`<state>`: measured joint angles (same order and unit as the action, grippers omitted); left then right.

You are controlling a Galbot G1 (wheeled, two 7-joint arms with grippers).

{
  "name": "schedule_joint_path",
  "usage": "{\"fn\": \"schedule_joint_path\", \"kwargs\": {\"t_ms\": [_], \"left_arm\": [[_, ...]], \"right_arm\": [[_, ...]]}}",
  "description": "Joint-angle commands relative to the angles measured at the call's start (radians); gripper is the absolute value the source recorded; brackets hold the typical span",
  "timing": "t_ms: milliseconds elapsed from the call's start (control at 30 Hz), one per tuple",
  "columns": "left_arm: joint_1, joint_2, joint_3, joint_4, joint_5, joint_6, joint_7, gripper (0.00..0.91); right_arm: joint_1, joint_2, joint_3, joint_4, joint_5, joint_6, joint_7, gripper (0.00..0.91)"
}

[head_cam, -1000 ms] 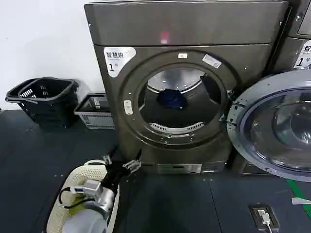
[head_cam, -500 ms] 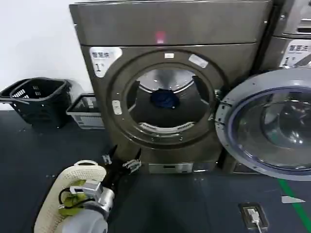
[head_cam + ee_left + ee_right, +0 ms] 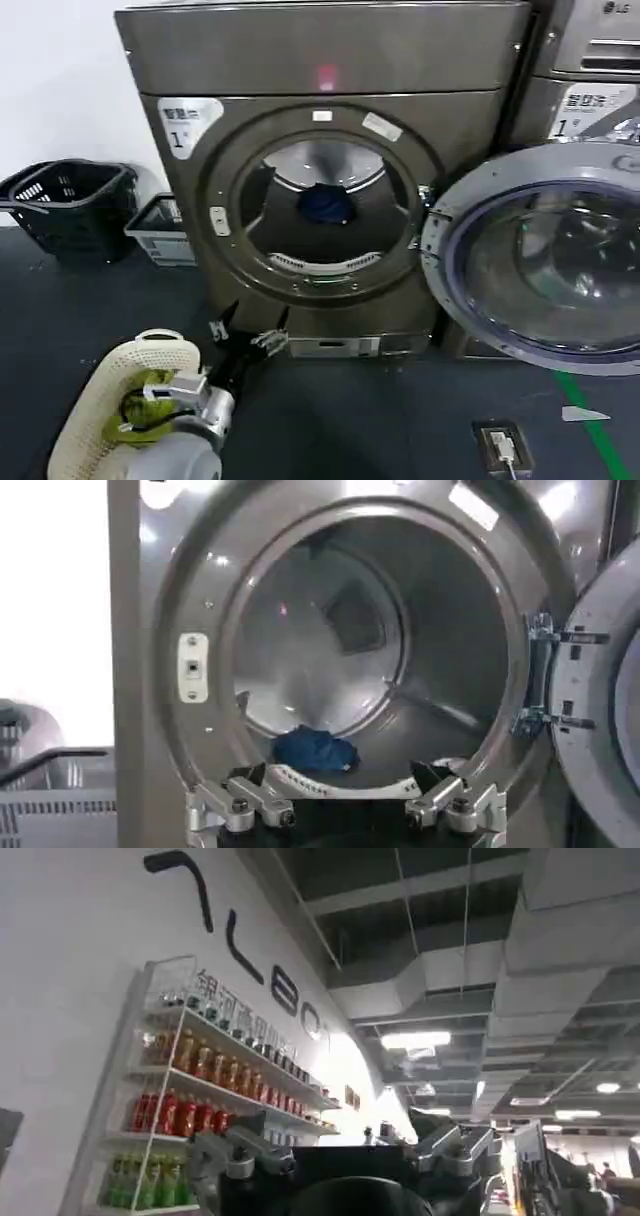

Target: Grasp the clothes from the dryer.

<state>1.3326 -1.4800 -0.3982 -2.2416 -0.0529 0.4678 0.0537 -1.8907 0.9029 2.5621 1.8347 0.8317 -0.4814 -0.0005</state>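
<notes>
One small blue bundle of clothes (image 3: 325, 204) sat inside the dryer (image 3: 320, 60); left gripper (image 3: 247, 334) hung spread wide out front, right gripper (image 3: 345, 1153) was spread too.

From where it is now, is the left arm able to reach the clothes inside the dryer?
Probably yes. The dryer door is swung open, nothing blocks the drum mouth, and the open left gripper faces the clothes. It is outside, below the opening, so it must rise and extend.

The dryer (image 3: 330, 190) stands on dark floor (image 3: 380, 420) beside baskets (image 3: 70, 205).
</notes>
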Motion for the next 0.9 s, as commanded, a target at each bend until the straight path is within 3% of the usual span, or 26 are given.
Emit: {"fn": "schedule_joint_path", "kwargs": {"t_ms": [33, 900], "left_arm": [[0.003, 0.004, -0.004, -0.005, 0.001, -0.002, -0.009, 0.907], [0.002, -0.008, 0.005, 0.001, 0.017, -0.009, -0.002, 0.907]], "right_arm": [[0.001, -0.001, -0.001, 0.0, 0.001, 0.0, -0.001, 0.907], [0.01, 0.006, -0.014, 0.006, 0.002, 0.003, -0.012, 0.907]]}}
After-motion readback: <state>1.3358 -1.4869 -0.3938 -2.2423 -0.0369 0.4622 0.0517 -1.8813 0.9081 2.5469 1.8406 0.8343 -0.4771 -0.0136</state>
